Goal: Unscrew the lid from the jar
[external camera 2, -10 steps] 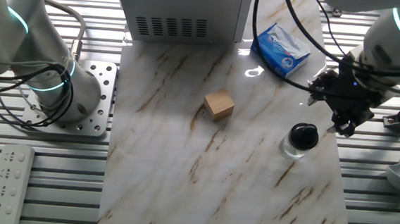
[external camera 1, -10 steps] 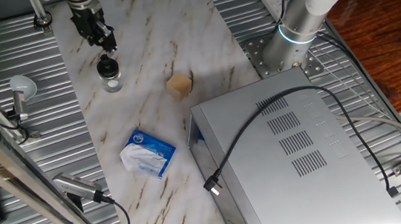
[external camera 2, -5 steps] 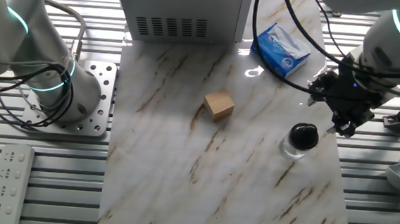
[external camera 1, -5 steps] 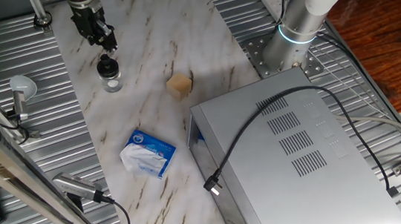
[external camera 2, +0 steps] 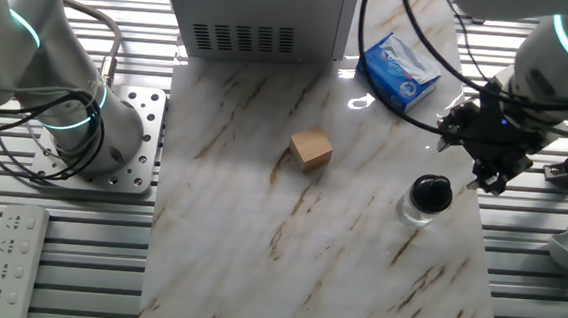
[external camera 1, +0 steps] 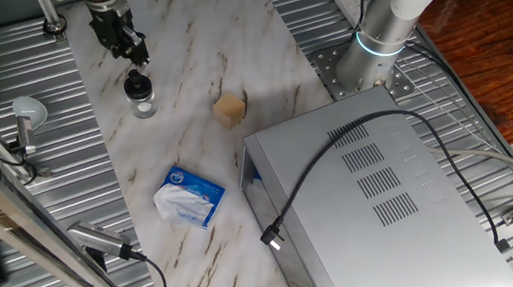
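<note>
The small clear glass jar (external camera 1: pixel 139 99) stands upright on the marble tabletop at the far left, and it also shows in the other fixed view (external camera 2: pixel 423 209). The black lid (external camera 1: pixel 136 82) sits on the jar, and the other fixed view shows it too (external camera 2: pixel 430 192). My gripper (external camera 1: pixel 136 54) hangs just above and slightly behind the lid, not touching it. It shows right of the lid in the other fixed view (external camera 2: pixel 487 179). Its dark fingers stand slightly apart and hold nothing.
A tan cube (external camera 1: pixel 229 109) lies mid-table. A blue-and-white packet (external camera 1: pixel 189 197) lies nearer the front. A large grey metal box (external camera 1: pixel 380 195) with a black cable fills the right side. A second arm's base (external camera 1: pixel 378 42) stands at the back. A ladle (external camera 1: pixel 26 116) lies left.
Almost nothing differs. The gripper holds nearly the same spot above the jar, and the lid stays on the jar.
</note>
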Robot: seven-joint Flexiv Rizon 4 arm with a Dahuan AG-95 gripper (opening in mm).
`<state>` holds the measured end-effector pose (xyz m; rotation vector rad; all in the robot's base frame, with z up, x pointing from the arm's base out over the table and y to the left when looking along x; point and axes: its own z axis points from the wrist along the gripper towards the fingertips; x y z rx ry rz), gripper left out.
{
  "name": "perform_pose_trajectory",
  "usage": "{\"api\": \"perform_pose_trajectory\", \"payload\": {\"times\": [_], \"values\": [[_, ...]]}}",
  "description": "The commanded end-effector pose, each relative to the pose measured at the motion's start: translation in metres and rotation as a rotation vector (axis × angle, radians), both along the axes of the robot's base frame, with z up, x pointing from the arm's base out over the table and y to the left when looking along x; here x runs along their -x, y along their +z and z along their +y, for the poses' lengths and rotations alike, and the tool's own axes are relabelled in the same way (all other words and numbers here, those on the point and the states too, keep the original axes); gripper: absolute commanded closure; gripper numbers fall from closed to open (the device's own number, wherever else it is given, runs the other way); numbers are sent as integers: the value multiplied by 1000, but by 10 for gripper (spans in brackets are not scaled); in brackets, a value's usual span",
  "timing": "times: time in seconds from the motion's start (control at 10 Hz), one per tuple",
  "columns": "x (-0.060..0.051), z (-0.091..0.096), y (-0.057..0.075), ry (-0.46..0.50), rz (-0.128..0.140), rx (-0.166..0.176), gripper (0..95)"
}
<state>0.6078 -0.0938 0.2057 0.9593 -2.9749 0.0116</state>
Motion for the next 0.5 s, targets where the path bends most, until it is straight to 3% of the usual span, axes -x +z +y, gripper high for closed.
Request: {"api": "perform_pose_trajectory", "payload": {"times": [0.1,0.5], "values": [[-1,0,0,-20,15,12,380],[-1,0,0,1,24,5,380]]}}
